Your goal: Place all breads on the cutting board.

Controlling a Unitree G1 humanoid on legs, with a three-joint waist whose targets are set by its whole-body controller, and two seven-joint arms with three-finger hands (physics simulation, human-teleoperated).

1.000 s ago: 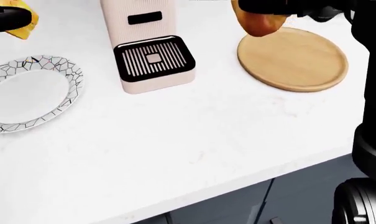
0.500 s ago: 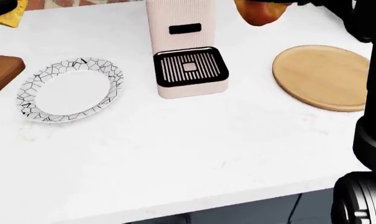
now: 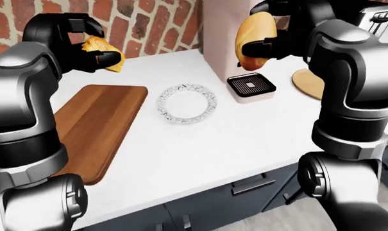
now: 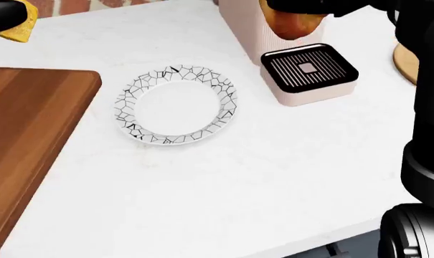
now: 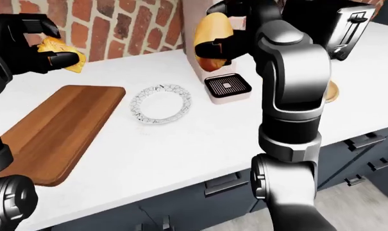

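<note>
Cutting board — bare, long axis running up the surface at left-eye view's left. Left hand clasps a croissant above its top end — nearer. Right hand clasps an upright loaf well right, over the coffee machine.

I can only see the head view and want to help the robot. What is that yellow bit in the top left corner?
Observer: A piece of bread, gripped by the left hand above the counter.
Operator: Is the brown board big?
Observer: The cutting board is a long rectangle running down towards the counter's edge but stopping short of it, with nothing on it.
Operator: And the orange thing at the top?
Observer: A long bread roll, held upright in the right hand.
</note>
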